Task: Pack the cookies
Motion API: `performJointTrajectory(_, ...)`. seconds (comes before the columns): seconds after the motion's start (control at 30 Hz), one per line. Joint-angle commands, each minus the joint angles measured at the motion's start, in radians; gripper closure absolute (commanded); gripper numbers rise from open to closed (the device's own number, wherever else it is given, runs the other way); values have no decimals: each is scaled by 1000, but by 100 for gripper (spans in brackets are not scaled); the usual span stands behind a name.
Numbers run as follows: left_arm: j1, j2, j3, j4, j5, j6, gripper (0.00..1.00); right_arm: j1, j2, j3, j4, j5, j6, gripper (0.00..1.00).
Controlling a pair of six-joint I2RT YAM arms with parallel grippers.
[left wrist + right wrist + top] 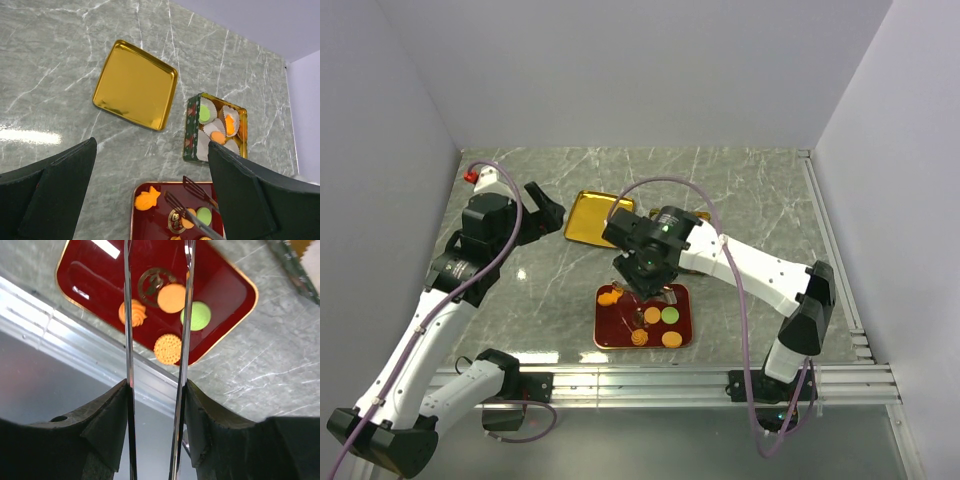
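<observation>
Several cookies lie on a red tray [610,330]: an orange fish [146,199], an orange round one [171,298], a green one [199,316], an orange swirl [133,313] and a brown biscuit [167,348]. My right gripper [156,390] is shut on metal tongs [128,315]. The tongs' two arms stand apart above the tray, with the orange round cookie under them. More cookies sit in white paper cups in a green tin [216,127]. My left gripper [152,145] is open and holds nothing, above bare table to the left of a gold lid [136,85].
The gold lid [598,218] lies flat at the back, left of the tin. In the top view the right arm [740,262] covers most of the tin. An aluminium rail [650,382] runs along the near table edge. Side walls stand at both sides.
</observation>
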Motion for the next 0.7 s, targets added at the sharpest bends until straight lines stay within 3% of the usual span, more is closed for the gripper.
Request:
performJointTrajectory(0.0, -4, -27, 29, 3, 4, 3, 1, 28, -51, -15, 33, 41, -16, 47)
performJointTrajectory(0.67, -4, -19, 16, 8, 40, -8, 1, 49, -201, -267, 30, 34, 156, 47)
